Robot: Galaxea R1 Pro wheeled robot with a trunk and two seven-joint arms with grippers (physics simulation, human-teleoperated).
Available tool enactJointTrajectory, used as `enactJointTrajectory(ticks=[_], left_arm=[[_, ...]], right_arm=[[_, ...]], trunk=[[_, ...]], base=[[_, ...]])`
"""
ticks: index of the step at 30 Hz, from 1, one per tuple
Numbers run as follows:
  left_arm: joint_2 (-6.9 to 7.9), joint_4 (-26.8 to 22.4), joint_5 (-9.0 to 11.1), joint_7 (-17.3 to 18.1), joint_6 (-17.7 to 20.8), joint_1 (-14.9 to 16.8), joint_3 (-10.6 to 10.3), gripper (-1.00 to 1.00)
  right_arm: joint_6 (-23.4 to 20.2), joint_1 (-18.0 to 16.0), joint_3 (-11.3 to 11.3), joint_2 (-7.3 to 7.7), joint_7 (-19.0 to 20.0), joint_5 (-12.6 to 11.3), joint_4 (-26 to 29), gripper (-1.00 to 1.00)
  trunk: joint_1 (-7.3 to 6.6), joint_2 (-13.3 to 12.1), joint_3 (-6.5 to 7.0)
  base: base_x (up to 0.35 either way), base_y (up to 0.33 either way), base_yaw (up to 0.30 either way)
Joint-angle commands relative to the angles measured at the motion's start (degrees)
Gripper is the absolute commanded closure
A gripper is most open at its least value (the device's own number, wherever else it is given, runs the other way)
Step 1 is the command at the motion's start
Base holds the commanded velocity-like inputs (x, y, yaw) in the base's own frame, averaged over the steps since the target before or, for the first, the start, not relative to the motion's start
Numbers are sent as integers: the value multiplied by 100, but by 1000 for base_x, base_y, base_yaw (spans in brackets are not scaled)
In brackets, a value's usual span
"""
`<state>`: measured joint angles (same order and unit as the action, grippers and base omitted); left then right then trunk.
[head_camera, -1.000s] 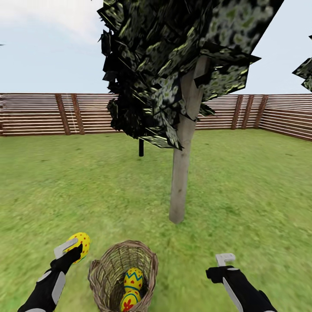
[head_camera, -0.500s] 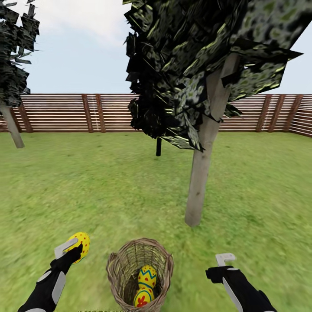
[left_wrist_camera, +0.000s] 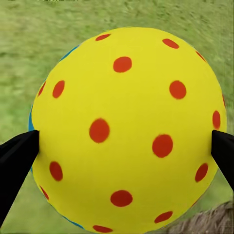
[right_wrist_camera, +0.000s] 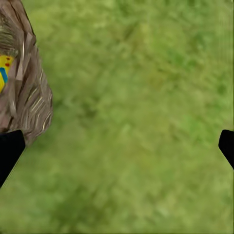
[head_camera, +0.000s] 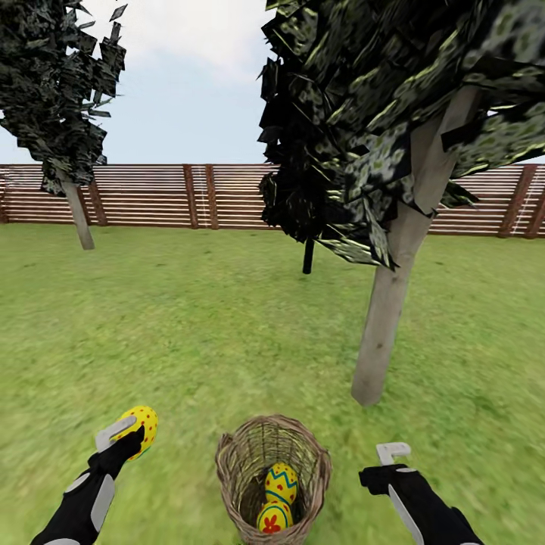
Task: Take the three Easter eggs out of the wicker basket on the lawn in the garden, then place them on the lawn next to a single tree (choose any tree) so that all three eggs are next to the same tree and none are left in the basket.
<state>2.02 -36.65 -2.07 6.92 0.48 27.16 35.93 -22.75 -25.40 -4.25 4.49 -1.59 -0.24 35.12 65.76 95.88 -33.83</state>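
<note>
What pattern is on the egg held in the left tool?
Yellow with red dots, on the egg; clearest in the left wrist view.

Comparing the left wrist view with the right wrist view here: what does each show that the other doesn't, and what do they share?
Left wrist alone: a yellow, red-dotted Easter egg up close, clamped in the left claw, one dark fingertip on each side.

Right wrist alone: the right claw open, nothing but grass between its fingertips, and a sliver of another egg seen inside the basket.

Both: the lawn behind and part of the wicker basket at an edge.
</note>
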Motion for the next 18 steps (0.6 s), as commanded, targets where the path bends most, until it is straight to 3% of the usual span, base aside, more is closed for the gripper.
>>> enactJointTrajectory(ticks=[1,18], left_arm=[[-7,0,-22,47,5,8,37,100],[0,-8,-22,49,5,8,37,100]], right_arm=[[-37,0,-32,8,-18,-2,13,-100],[-37,0,-32,16,-17,-11,13,-100]], trunk=[[0,3,-6],[0,3,-6]], base=[[0,0,286],[0,0,286]])
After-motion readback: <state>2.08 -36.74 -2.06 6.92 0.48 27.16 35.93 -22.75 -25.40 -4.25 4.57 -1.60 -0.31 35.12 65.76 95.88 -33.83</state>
